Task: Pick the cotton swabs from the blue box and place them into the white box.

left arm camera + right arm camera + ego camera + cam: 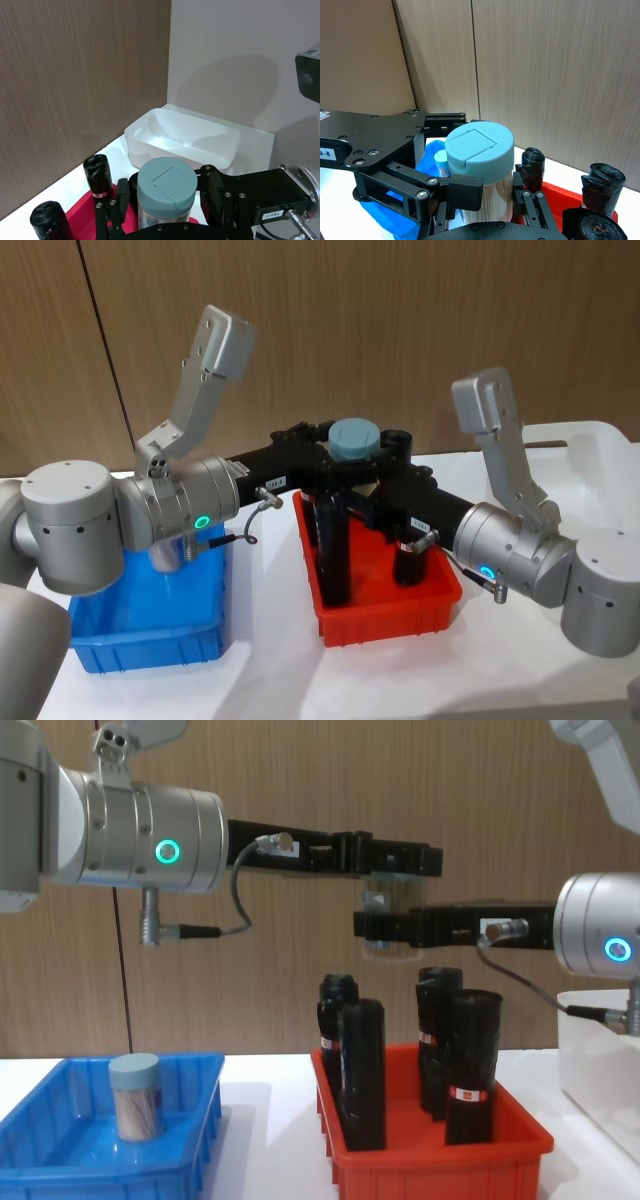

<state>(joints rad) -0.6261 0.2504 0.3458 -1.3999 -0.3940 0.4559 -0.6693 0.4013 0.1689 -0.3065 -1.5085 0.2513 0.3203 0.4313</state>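
A cotton swabs jar (pixel 355 438), clear with a pale blue-grey lid, hangs in the air above the red bin. My left gripper (pixel 405 856) reaches in from the left and is open around it just under the lid. From the right, my right gripper (pixel 385 927) is shut on the jar's body a little lower. Both wrist views show the lid (pixel 166 184) (pixel 479 150) close up between black fingers. A second cotton swabs jar (pixel 135 1095) stands upright in the blue box (pixel 60 1160). The white box (pixel 150 150) stands empty on the right of the table.
The red bin (pixel 390 618) sits between the two boxes and holds several tall black cylinders (pixel 362 1070) directly beneath the held jar. A wood-panel wall runs behind the table. Both arms cross above the red bin.
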